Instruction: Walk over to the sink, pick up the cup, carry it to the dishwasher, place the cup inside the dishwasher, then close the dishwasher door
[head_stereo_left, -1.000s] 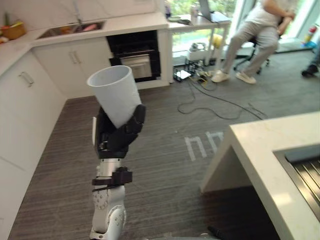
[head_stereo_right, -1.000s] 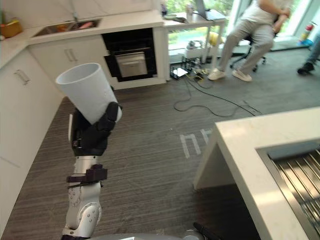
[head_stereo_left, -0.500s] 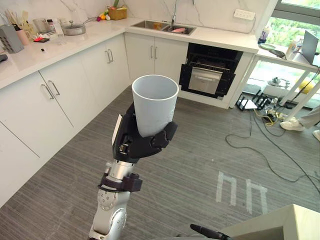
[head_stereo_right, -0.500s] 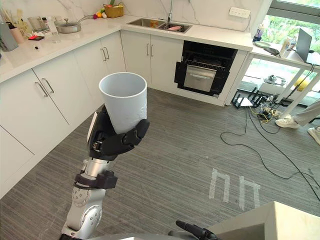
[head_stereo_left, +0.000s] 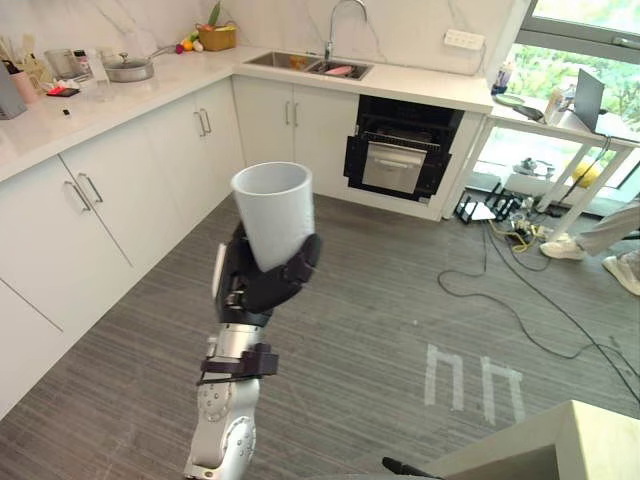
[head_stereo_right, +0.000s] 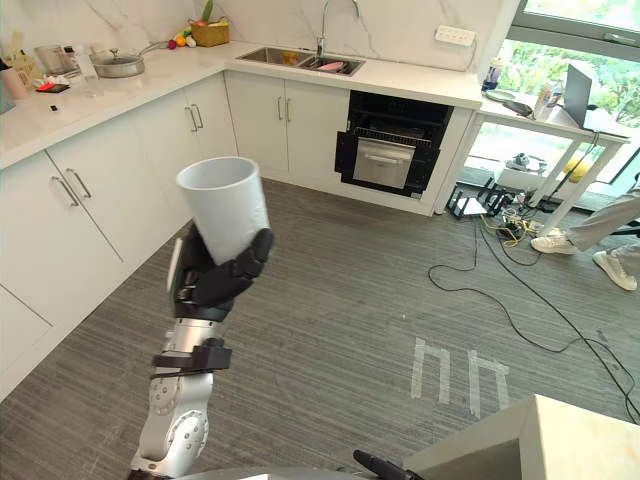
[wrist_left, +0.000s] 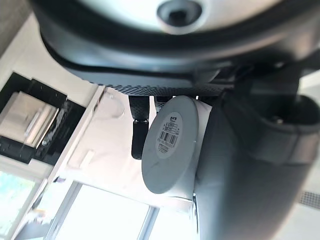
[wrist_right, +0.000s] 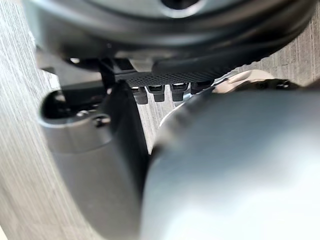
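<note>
The cup (head_stereo_left: 274, 212) shows plain white, the left hand (head_stereo_left: 258, 285) around it black. The floor (head_stereo_left: 380, 300) is grey, finely streaked, with white tape marks (head_stereo_left: 430, 378). Cabinets (head_stereo_left: 120, 190) are white; the dishwasher (head_stereo_left: 402, 150) is black with a steel-grey panel.

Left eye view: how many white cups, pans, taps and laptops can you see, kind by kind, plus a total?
White cup: 1
Pan: 1
Tap: 1
Laptop: 1
Total: 4
</note>
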